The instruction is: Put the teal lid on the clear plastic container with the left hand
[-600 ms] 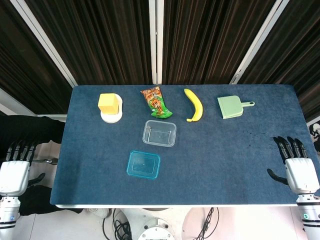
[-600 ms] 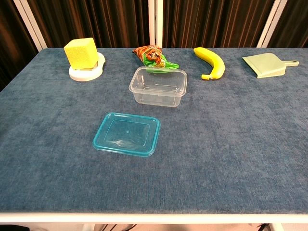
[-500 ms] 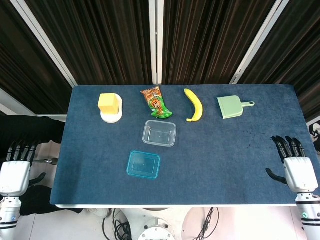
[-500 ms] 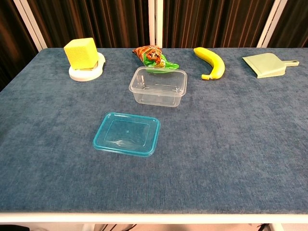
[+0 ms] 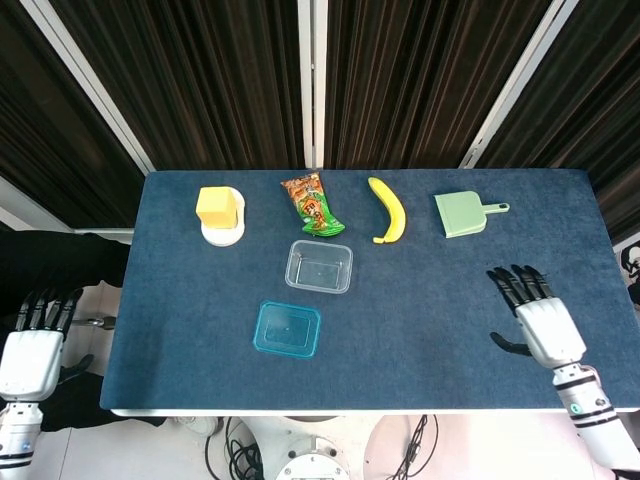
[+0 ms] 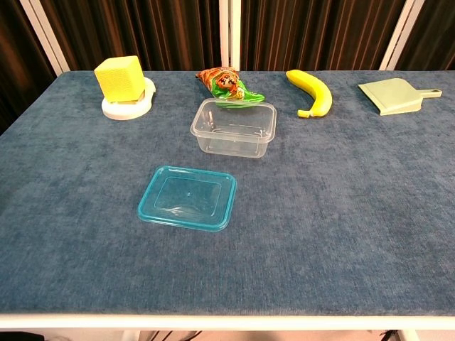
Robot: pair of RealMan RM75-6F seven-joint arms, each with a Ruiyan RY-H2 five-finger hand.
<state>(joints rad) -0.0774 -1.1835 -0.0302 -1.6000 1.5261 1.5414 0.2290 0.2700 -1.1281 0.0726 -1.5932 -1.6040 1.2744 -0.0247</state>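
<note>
Right hand (image 5: 540,322) moved inward over the table's (image 5: 450,300) 4 o'clock edge since 0.6 s ago, fingers spread, nothing held | left hand (image 5: 32,345) off-table at 8 o'clock, barely shifted, spread, empty | lid (image 5: 287,329) flat at 6 o'clock of container (image 5: 319,267), apart, untouched | reach for lid judged not begun; wrong hand advanced.

On my blue counter (image 5: 450,300), the clear container (image 5: 319,266) sits mid-surface: teal lid (image 5: 287,329) nearer me, snack packet (image 5: 312,205) behind, banana (image 5: 388,209) and dustpan (image 5: 462,213) rightward, yellow block on its white dish (image 5: 221,215) leftward.
</note>
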